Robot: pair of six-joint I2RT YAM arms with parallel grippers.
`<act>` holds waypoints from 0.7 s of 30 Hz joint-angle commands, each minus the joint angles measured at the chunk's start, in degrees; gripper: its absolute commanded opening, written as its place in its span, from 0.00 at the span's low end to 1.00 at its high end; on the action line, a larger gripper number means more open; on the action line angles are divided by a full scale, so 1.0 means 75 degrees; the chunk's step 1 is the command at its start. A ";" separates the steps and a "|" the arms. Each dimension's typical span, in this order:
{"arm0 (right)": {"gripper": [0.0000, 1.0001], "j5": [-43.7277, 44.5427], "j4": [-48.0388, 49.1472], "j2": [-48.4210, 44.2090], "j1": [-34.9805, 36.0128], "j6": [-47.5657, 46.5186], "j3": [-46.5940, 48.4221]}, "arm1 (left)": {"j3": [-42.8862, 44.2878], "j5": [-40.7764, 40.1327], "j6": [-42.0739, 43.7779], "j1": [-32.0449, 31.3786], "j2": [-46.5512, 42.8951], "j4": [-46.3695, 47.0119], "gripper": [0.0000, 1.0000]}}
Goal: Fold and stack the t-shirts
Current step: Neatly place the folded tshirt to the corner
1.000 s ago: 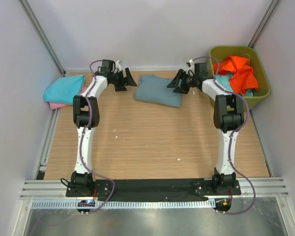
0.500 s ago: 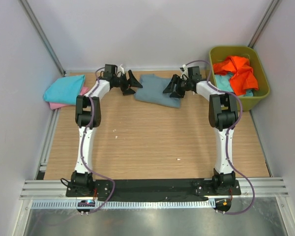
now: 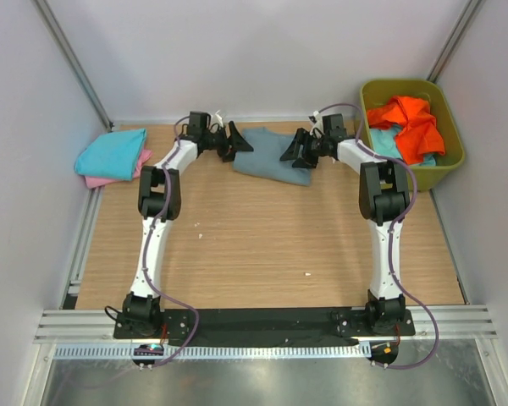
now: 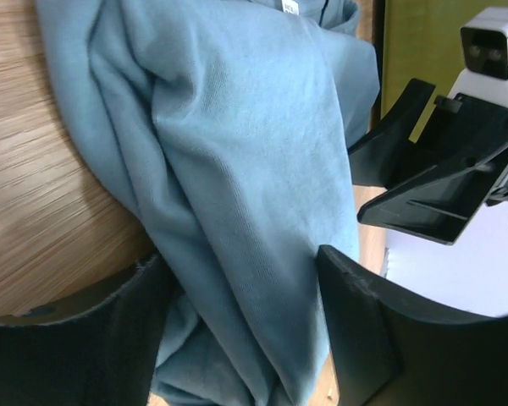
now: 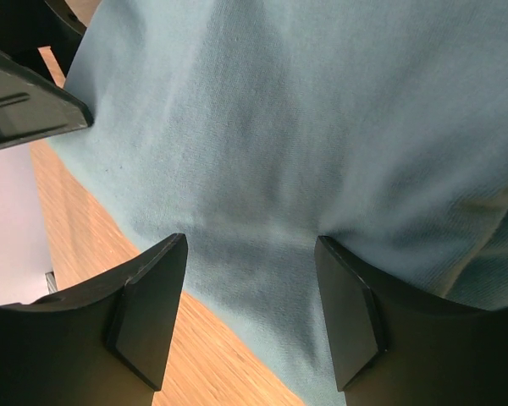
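Turquoise cloth comes first: at the far left corner of the table a folded turquoise t-shirt lies on top of a pink t-shirt, whose edge shows beneath it on the near side.

Next, your left arm reaches to the far edge. Its jaws stand wide at the left end of the grey-blue t-shirt. In the left wrist view a bunched fold of that shirt fills the gap between the two fingers, but they are not closed on it. You can see a small white label at the top of that view.

The grey-blue t-shirt lies folded on the table near the far edge, about midway between the two corners and between both arms' jaws.

Your right arm reaches to the shirt's right end. Its jaws are also wide. In the right wrist view the fingers straddle flat cloth close to the shirt's edge, with bare wood just beside it. You cannot tell whether the tips press the fabric.

At the far right corner sits the olive-green tub. An orange t-shirt is heaped in it, over a light blue t-shirt.
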 commanded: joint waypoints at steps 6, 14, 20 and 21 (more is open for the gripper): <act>0.69 0.0321 -0.0107 -0.0044 0.0096 -0.0256 0.0063 | 0.0032 -0.0050 0.0128 -0.0109 0.0190 -0.0029 0.46; 0.69 0.0368 -0.0235 -0.0360 0.0096 -0.0548 0.0086 | 0.0160 -0.0354 0.0596 -0.0097 -0.0091 -0.0554 0.00; 0.70 0.0344 -0.0680 -0.1613 -0.0091 -0.1320 -0.0054 | -0.0073 -0.0448 0.1604 0.0219 -0.1321 -0.1715 0.00; 0.70 0.0391 -0.0797 -0.1789 -0.0115 -0.1438 -0.0090 | -0.0259 -0.0518 0.1907 0.0370 -0.1473 -0.1880 0.00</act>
